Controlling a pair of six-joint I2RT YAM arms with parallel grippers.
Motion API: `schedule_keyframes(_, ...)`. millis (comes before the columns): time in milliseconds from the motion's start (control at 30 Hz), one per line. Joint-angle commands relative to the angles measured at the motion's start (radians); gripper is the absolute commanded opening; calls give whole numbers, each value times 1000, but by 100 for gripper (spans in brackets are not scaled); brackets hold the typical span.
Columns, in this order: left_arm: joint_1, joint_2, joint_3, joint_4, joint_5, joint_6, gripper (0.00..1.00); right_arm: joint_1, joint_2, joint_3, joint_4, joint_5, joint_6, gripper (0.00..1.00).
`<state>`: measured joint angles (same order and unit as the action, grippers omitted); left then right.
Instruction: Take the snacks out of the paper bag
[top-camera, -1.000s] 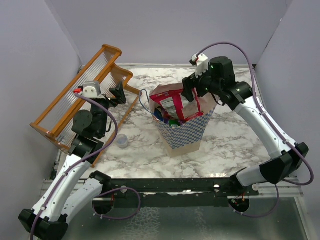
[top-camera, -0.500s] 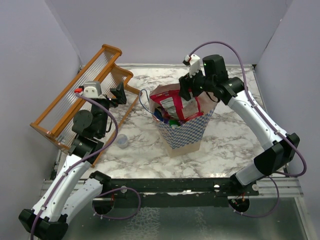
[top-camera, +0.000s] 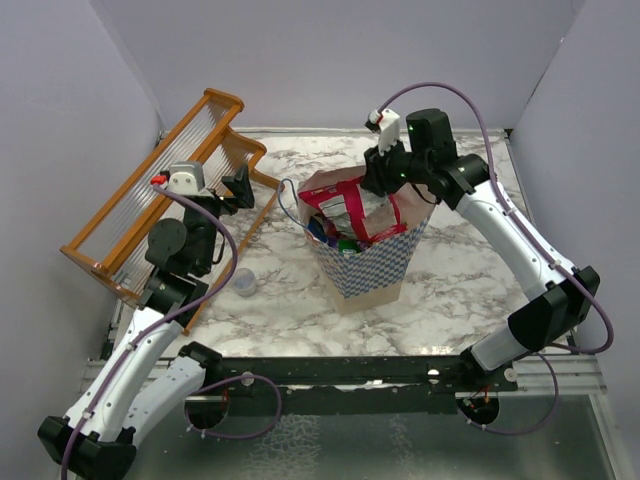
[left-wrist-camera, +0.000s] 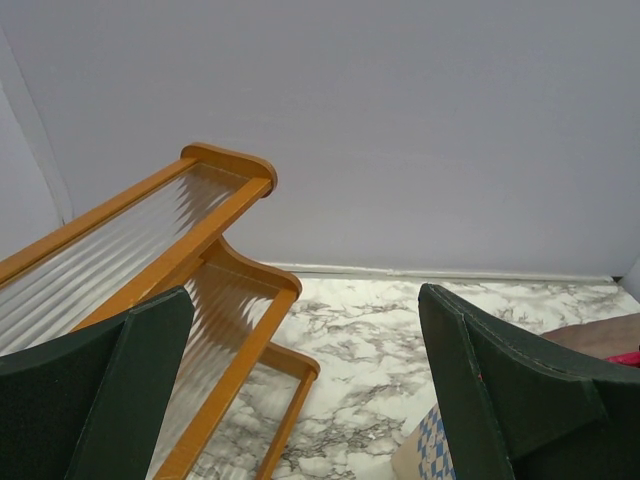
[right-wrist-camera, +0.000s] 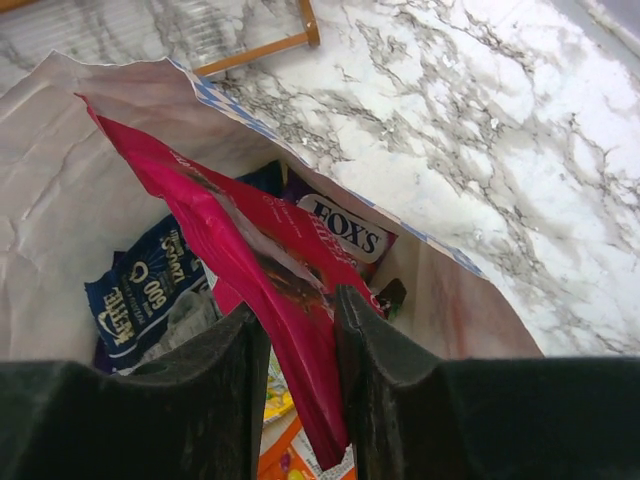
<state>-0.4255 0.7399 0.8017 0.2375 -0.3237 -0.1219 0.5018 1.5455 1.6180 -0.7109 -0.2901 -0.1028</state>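
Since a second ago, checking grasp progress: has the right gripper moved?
Yes: right gripper shifted slightly left against the paper bag, closing on the pink pouch.

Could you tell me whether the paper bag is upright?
Upright: the paper bag stands on its base, mouth up, pink pouch poking out.

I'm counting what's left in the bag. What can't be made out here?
- Right wrist view: snacks low in the paper bag, partly hidden behind the pink pouch and the right claw pinching it.
- Top view: the cup, contents too small to see.
- Left wrist view: most of the bag, cut off at the bottom-right edge.
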Motion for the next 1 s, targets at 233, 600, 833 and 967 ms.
schedule_keyframes(233,-2,7,1,10,25,-8,99,-4,-122,67,77,-49,24,7)
schedule_keyframes(600,-1,2,4,7,29,-10,99,-3,-242,68,157,3,65,1)
schedule_keyframes(833,-1,3,3,8,31,-10,99,-4,-352,100,301,94,196,1)
schedule_keyframes(967,-1,1,2,8,29,-12,99,-4,-382,144,355,213,212,1)
